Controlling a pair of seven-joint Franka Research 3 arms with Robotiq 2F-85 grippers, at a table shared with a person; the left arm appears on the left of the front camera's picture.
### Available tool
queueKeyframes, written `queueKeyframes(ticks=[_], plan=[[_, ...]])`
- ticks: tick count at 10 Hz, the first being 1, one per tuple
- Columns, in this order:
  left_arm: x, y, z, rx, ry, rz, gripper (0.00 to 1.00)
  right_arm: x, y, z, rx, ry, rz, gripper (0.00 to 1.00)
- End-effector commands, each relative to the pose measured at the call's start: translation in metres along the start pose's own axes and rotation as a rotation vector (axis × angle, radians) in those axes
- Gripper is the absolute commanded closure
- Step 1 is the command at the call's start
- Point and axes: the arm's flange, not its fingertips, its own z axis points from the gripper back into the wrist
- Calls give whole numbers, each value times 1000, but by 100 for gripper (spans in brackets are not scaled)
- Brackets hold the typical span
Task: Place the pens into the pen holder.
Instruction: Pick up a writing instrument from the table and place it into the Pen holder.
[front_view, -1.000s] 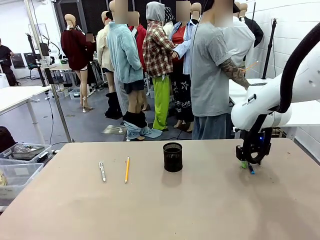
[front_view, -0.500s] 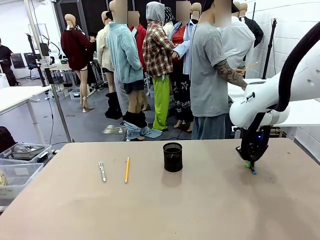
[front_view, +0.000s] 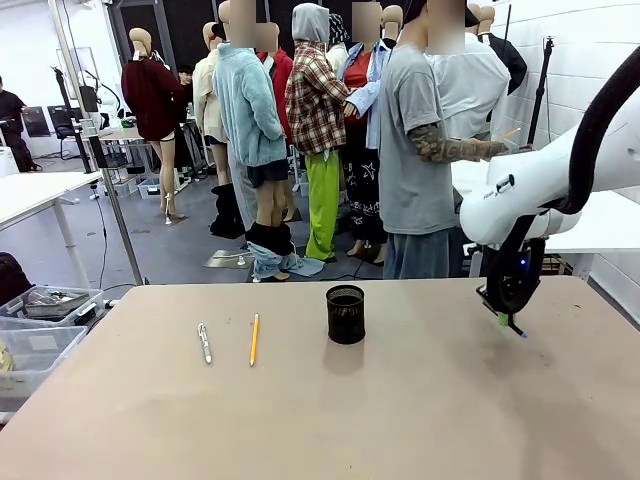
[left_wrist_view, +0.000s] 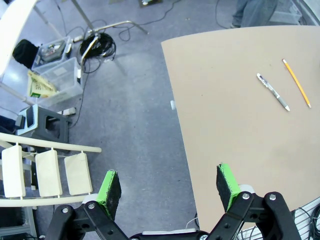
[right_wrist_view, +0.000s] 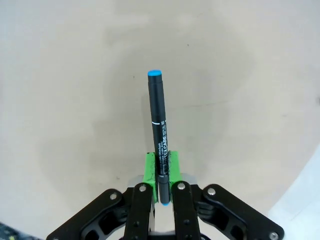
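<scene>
Black blue-tipped marker (right_wrist_view: 158, 120), clamped in the right gripper (right_wrist_view: 161, 162), wants centring above the mesh pen holder (front_view: 345, 314) before release; left gripper (left_wrist_view: 169, 182) gapes empty.

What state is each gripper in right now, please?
Left gripper: open, holding nothing.
Right gripper: closed on a black marker with a blue tip.

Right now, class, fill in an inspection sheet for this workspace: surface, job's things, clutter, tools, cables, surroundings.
Surface: tan table, faintly marked.
Job's things: silvery pen and pencil lying apart, left of the upright pen holder; black marker gripped.
Clutter: clear bins beside the table.
Tools: left tool open, empty; right tool shut on the black marker.
Cables: coiled black cable on the floor.
Surroundings: person at the far side.
</scene>
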Motion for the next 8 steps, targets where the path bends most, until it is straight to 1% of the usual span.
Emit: queueKeyframes(ticks=[1, 2, 3, 4, 5, 6, 7, 8], plan=[[2, 1, -1, 3, -12, 15, 0, -21, 5, 32, -37, -105, 201, 100], [2, 1, -1, 3, -12, 15, 0, -30, 7, 52, 2, -198, 314, 100], [2, 1, -1, 3, -12, 15, 0, -35, 3, 67, 30, -275, 389, 100], [2, 1, -1, 3, -12, 15, 0, -39, 2, 82, 51, -358, 475, 100], [2, 1, -1, 3, -12, 15, 0, -40, 7, 93, 92, -453, 591, 100], [2, 1, -1, 3, -12, 15, 0, -35, 16, 103, 148, -542, 732, 100], [2, 1, -1, 3, -12, 15, 0, -22, 26, 112, 262, -671, 893, 100], [2, 1, -1, 3, -12, 15, 0, -7, 37, 118, 335, -763, 1005, 100]])
